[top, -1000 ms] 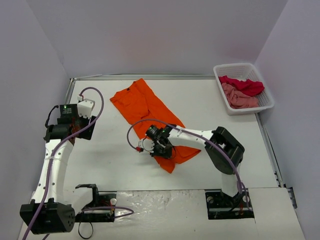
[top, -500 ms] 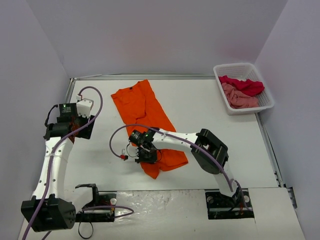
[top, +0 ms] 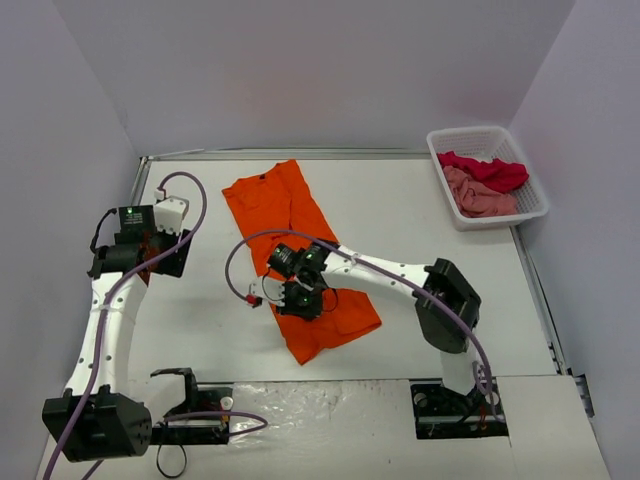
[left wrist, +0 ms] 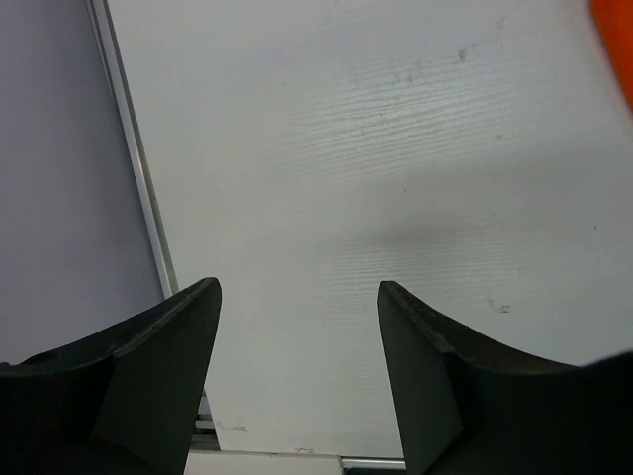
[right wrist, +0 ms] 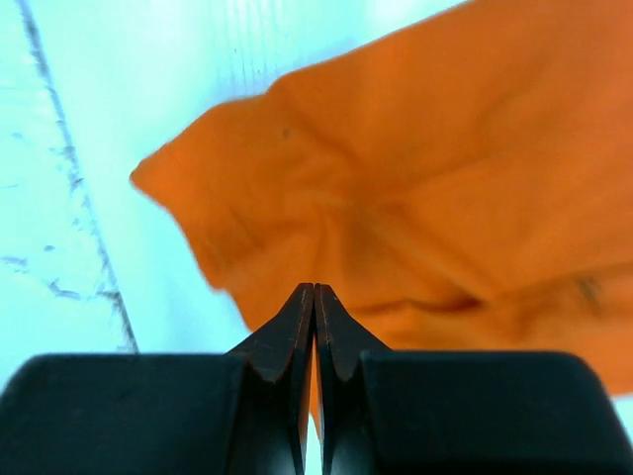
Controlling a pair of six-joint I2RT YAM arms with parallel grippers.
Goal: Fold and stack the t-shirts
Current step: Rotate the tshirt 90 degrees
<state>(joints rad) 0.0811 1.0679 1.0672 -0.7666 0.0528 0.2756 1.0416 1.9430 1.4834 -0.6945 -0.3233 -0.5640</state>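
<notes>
The bright orange t-shirt (top: 285,210) lies as a long strip from the table's back middle down to the front middle. My right gripper (top: 300,297) is over its lower half, jaws pressed together. In the right wrist view the shut gripper (right wrist: 315,289) hovers over the wrinkled orange t-shirt (right wrist: 445,148), with creases running to the tips. My left gripper (top: 150,255) hangs open and empty at the left side; it shows in the left wrist view (left wrist: 297,297) above bare table, with a sliver of the orange shirt (left wrist: 623,40) at the top right.
A white lattice basket (top: 534,212) stands at the back right and holds the crimson red shirt (top: 492,170) and the dusty pink shirt (top: 478,196). Walls close in the table on three sides. A metal rail (left wrist: 134,178) runs along the left edge.
My right gripper first swept left, dragging the shirt's lower end left and nearer, then came back a little to the right. The left arm has hardly moved.
</notes>
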